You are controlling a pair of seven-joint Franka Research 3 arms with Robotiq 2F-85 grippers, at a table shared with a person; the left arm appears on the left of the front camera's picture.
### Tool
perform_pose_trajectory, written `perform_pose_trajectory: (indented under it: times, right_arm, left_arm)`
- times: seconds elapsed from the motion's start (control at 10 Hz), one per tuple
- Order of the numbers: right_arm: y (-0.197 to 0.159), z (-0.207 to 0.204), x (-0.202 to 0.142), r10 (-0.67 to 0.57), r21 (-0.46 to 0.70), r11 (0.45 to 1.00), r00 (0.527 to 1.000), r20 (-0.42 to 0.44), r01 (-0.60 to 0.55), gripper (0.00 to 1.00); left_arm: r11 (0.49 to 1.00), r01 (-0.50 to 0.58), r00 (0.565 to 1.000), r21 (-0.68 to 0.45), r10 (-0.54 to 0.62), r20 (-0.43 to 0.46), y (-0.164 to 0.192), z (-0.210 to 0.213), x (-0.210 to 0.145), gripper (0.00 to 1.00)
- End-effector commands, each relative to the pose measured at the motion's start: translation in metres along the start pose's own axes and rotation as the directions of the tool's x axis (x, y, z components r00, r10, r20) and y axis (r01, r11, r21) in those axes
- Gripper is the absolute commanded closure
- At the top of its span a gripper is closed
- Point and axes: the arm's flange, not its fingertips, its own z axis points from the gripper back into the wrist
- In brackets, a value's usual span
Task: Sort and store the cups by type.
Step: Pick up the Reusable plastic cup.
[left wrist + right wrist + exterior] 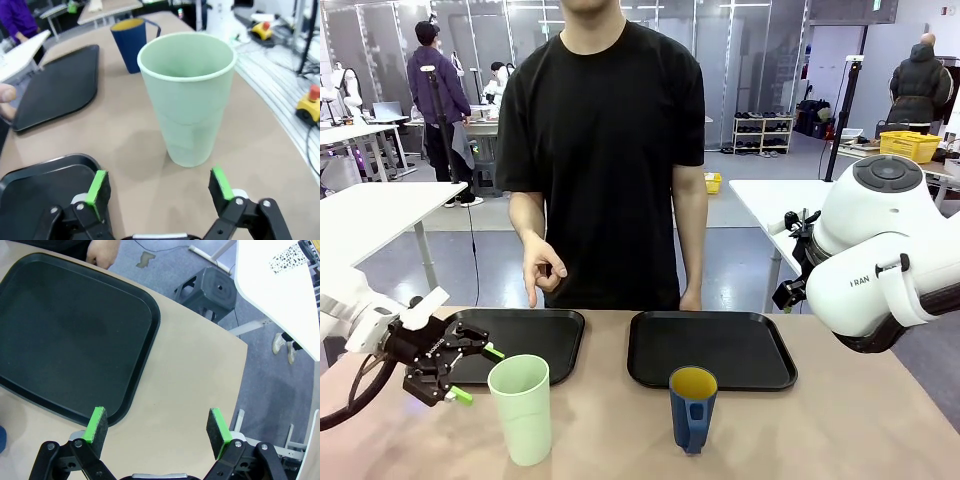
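1. The left tool [478,374] is wide open, just beside the green cup [523,410].
2. The blue mug [693,408] stands on the tabletop [820,430] near a black tray [760,350].
3. The right tool [159,427] is wide open too.

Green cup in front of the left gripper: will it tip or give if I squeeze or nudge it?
The green cup stands tall on a base narrower than its rim, so a high push would probably tip it. It looks empty, so likely light. Its thin wall may flex under a hard squeeze from the left gripper.
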Motion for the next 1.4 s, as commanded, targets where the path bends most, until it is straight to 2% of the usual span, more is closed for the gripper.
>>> perform_pose_trajectory:
  times: [0.0,0.1,0.3,0.5,0.6,0.9,1.0,1.1,1.2,1.3]
  right_arm:
    - [0.0,-0.002,0.001,0.013,-0.008,1.0,1.0,0.0,-0.013,0.0]
    - [0.0,-0.002,0.001,0.013,-0.008,1.0,1.0,0.0,-0.013,0.0]
    - [0.0,-0.002,0.001,0.013,-0.008,1.0,1.0,0.0,-0.013,0.0]
    - [0.0,-0.002,0.001,0.013,-0.008,1.0,1.0,0.0,-0.013,0.0]
    - [0.0,-0.002,0.001,0.013,-0.008,1.0,1.0,0.0,-0.013,0.0]
    - [0.0,-0.002,0.001,0.013,-0.008,1.0,1.0,0.0,-0.013,0.0]
    - [0.0,-0.002,0.001,0.013,-0.008,1.0,1.0,0.0,-0.013,0.0]
    - [0.0,-0.002,0.001,0.013,-0.008,1.0,1.0,0.0,-0.013,0.0]
    - [0.0,-0.002,0.001,0.013,-0.008,1.0,1.0,0.0,-0.013,0.0]
    - [0.0,-0.002,0.001,0.013,-0.008,1.0,1.0,0.0,-0.013,0.0]
  left_arm:
    - [0.993,0.065,0.995,-0.102,-0.058,0.077,0.022,0.023,-0.016,0.0]
    - [0.988,0.079,0.995,-0.132,-0.07,0.074,0.029,0.031,-0.022,0.0]
    - [0.969,0.137,0.981,-0.206,-0.104,0.165,0.045,0.039,-0.032,0.0]
    - [0.945,0.157,0.971,-0.287,-0.094,0.221,0.042,0.032,-0.03,0.0]
    - [0.978,0.089,0.99,-0.188,-0.066,0.127,0.052,0.037,-0.01,0.0]
    - [0.978,0.089,0.99,-0.188,-0.066,0.127,0.052,0.037,-0.01,0.0]
    - [0.972,0.087,0.988,-0.22,-0.056,0.146,0.055,0.037,-0.015,0.0]
    - [0.975,0.089,0.989,-0.203,-0.063,0.131,0.049,0.032,-0.016,0.0]
    - [0.973,0.116,0.982,-0.197,-0.083,0.17,0.043,0.028,-0.016,0.0]
    - [0.975,0.117,0.982,-0.188,-0.085,0.171,0.036,0.022,-0.016,0.0]
